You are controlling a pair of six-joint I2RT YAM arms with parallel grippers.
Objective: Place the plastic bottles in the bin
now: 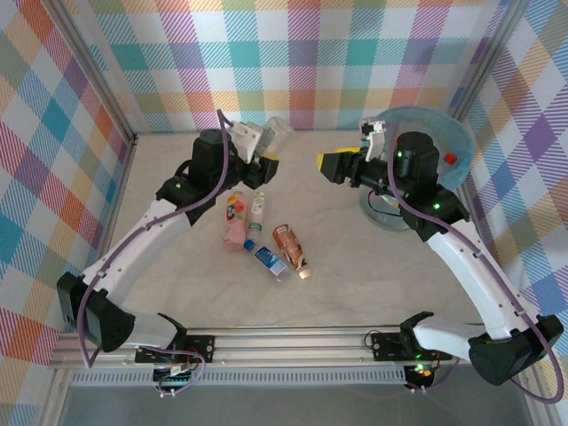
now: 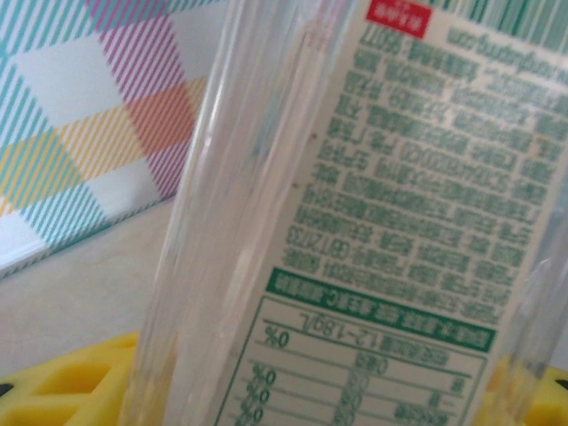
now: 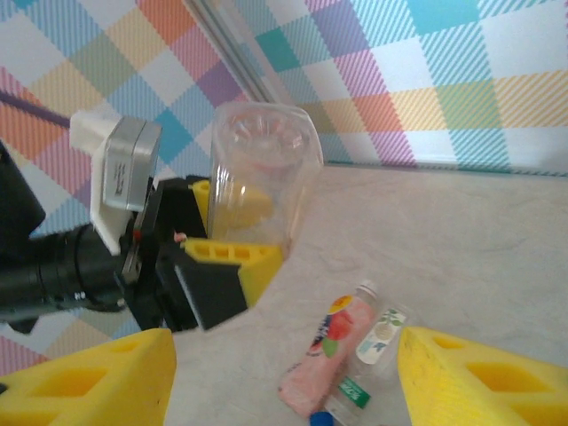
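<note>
My left gripper [image 1: 266, 153] is raised over the table's far middle, shut on a clear plastic bottle [image 1: 276, 135] that is tilted base up between its yellow fingers [image 3: 232, 258]. The bottle's green-printed label [image 2: 399, 222] sits very close to the left wrist camera. My right gripper [image 1: 327, 165] is open and holds nothing. It faces that bottle from the right, with the bin [image 1: 457, 133] and its light-blue bag just behind it. Several bottles lie on the table: a pink one [image 1: 235, 224], a clear one with a white label [image 1: 257, 211], a copper one [image 1: 288, 243] and a blue one [image 1: 267, 258].
Checked walls close the table on the left, back and right. A red cap [image 1: 450, 159] shows inside the bin. In the right wrist view the pink bottle [image 3: 330, 353] and the clear bottle [image 3: 378, 337] lie below, between my right fingers [image 3: 484, 373].
</note>
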